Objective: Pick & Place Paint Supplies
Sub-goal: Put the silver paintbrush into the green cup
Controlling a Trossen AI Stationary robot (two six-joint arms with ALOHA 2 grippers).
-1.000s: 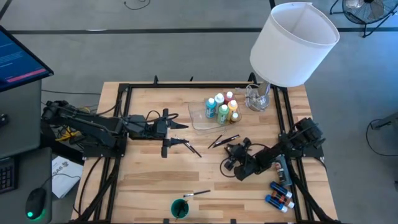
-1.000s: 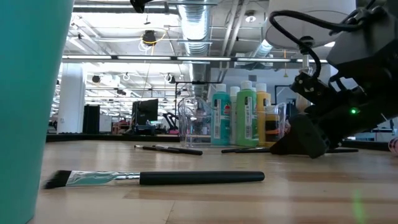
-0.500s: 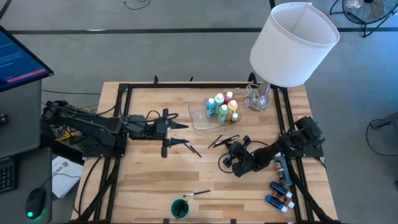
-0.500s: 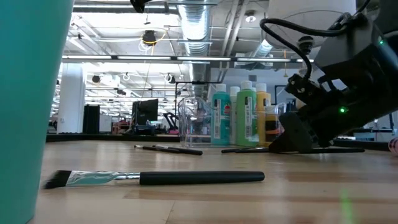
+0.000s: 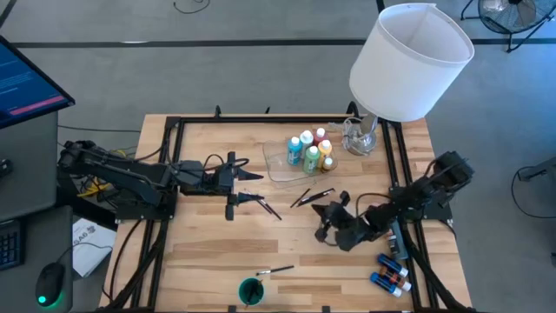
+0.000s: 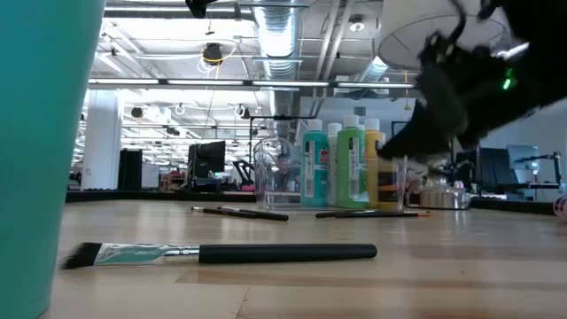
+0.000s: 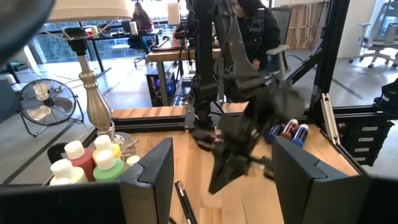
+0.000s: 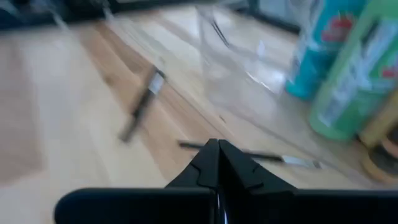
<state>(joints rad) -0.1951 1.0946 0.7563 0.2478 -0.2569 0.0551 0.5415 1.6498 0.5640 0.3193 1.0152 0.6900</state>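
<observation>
Several white-capped paint bottles [image 5: 310,152] [image 6: 345,164] stand on their bases in a clear tray [image 5: 274,161] at the table's far middle. Two thin brushes [image 5: 313,196] [image 6: 372,213] lie flat on the wood just in front of the tray. My right gripper [image 5: 318,210] [image 8: 217,146] hangs shut a little above the table, near side of those brushes, with nothing visible between its fingers. Two brushes show on the table past its fingertips. My left gripper [image 5: 258,189] [image 7: 222,186] waits open and level at the middle left, over another brush [image 5: 271,210].
A teal cup [image 5: 252,291] [image 6: 44,133] stands at the near edge, a flat brush [image 5: 276,271] [image 6: 230,254] lying beside it. More small bottles [image 5: 391,271] lie at the near right. A lamp with a big white shade [image 5: 408,61] stands at the far right corner.
My right gripper has closed its fingers and risen from the table beside the two brushes, tipping and rolling a little. Both brushes lie where they were.
</observation>
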